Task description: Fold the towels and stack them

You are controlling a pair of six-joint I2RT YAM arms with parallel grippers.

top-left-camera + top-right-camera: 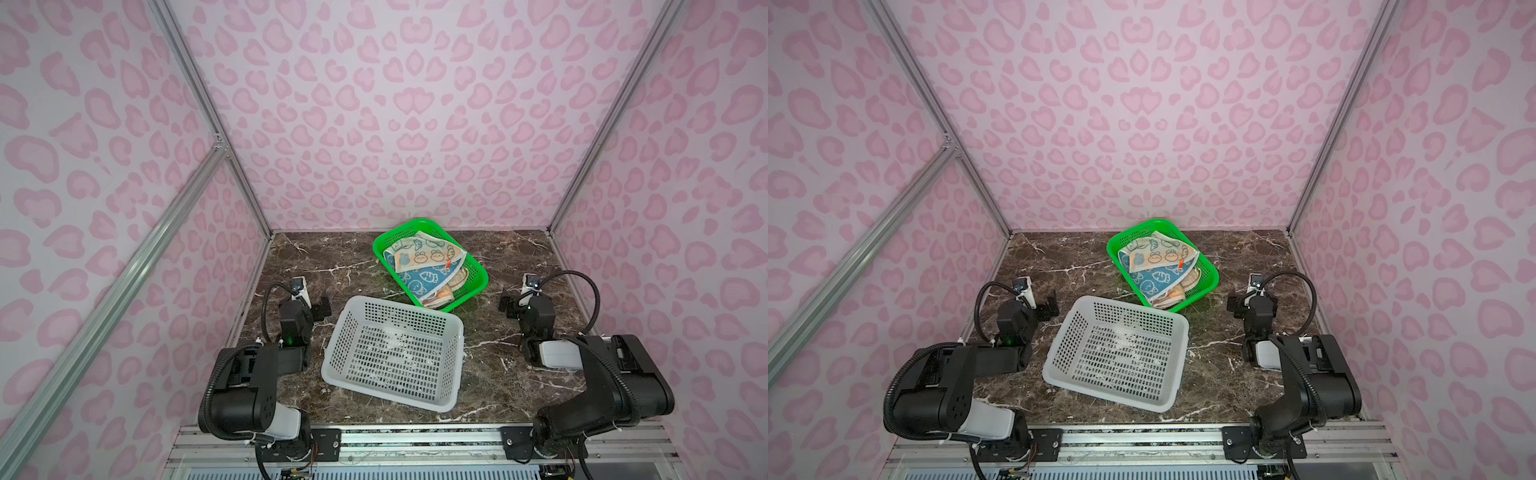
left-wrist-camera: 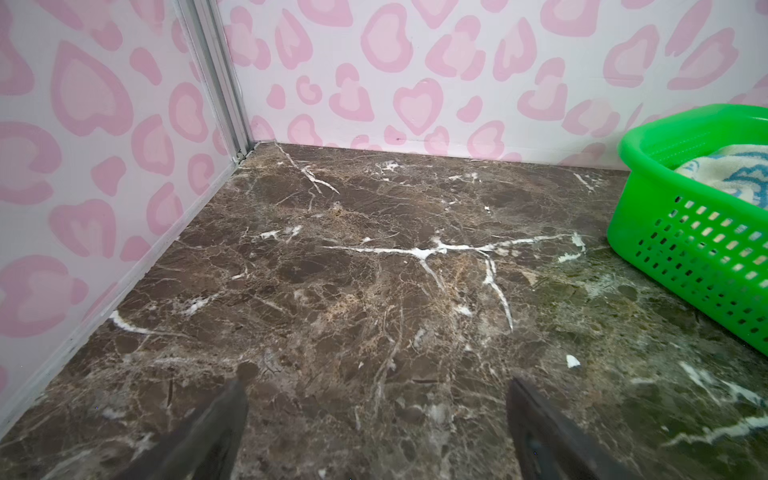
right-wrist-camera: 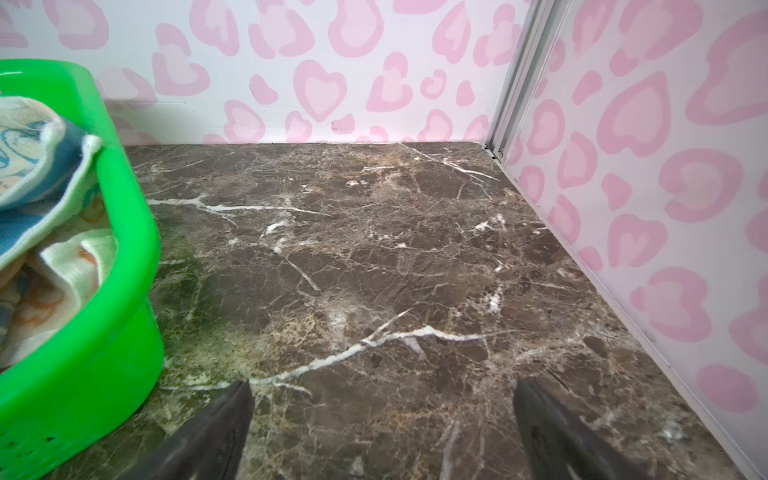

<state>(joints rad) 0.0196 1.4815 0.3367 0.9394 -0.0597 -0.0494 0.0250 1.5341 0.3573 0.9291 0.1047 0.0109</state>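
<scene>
Closest to my wrist cameras, the left gripper (image 2: 376, 382) and right gripper (image 3: 384, 382) both stand spread wide over the bare marble table (image 1: 498, 374), gripping nothing. The towels (image 1: 424, 266) lie crumpled and unfolded in the green basket (image 1: 376, 247) at the back: cream rabbit print on top, blue beneath, orange peeking out. The white basket (image 1: 338, 345) just in front stands empty.

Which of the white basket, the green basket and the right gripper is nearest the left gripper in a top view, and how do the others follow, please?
1. white basket: nearest, just beside the left gripper toward the middle, at the front.
2. green basket: farther back, near the middle, holding the towels.
3. right gripper: farthest, across on the right side.
</scene>
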